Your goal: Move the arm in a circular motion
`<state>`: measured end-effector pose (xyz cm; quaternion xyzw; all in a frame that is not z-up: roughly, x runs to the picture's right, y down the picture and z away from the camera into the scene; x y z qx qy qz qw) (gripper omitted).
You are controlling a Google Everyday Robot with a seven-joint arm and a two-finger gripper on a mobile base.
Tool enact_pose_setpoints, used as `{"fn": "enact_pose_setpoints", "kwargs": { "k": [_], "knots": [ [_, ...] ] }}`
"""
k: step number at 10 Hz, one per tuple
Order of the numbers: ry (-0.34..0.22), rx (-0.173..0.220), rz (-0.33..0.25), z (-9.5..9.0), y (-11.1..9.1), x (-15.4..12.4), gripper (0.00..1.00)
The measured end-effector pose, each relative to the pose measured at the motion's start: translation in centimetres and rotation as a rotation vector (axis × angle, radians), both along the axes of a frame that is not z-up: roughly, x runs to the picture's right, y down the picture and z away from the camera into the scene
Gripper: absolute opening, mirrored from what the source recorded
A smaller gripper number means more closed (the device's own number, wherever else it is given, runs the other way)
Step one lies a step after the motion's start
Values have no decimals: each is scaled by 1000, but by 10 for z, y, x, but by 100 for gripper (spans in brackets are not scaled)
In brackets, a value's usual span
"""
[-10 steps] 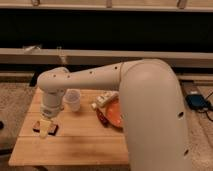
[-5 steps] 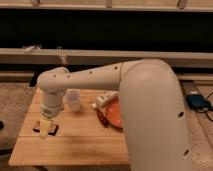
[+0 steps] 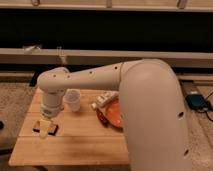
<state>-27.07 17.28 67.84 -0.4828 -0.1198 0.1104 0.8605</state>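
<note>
The arm (image 3: 145, 105) is cream-white, built of thick, smooth tubes that meet in rounded, bulbous joints. Small dark holes dot its shell, in a row along the slimmer tube and down the big near segment. The gripper (image 3: 46, 128), at the arm's lower left end, is pale yellowish, possibly a softer material.

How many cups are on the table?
1. The white cup stands on the table, left of the orange plate; the gripper hangs over the table's left end. The arm may hide others.
</note>
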Motion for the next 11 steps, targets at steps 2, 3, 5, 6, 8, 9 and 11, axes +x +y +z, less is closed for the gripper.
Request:
{"fn": "enact_pose_setpoints", "kwargs": {
  "k": [2,3,5,6,8,9,11],
  "knots": [
    [0,0,0,0,0,0,80],
    [0,0,0,0,0,0,80],
    [0,0,0,0,0,0,80],
    [0,0,0,0,0,0,80],
    [4,15,-8,0,-1,0,80],
    [8,44,-25,-6,-3,0,80],
    [14,79,-29,-21,1,5,80]
  ]
}}
